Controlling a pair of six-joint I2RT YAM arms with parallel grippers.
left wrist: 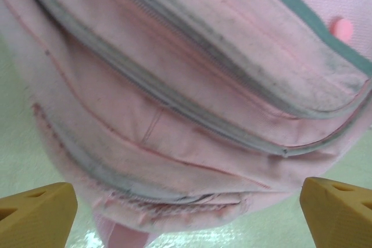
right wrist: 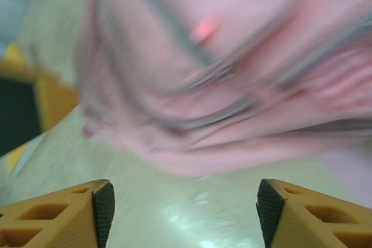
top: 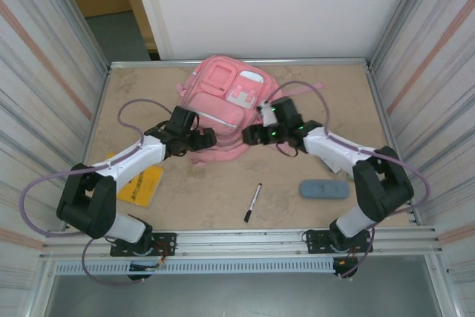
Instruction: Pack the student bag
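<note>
Left tool (left wrist: 186, 216) and right tool (right wrist: 183, 216), both spread and empty, face the near edge of the pink bag (top: 223, 98), lying at the table's (top: 312, 165) far side, probably poised to open a zip pocket.

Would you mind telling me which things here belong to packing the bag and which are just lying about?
In the job:
- student bag
- left gripper and right gripper, both open, close to the bag

Lying loose on the table, probably awaiting packing:
- pen
- blue case
- yellow book
</note>
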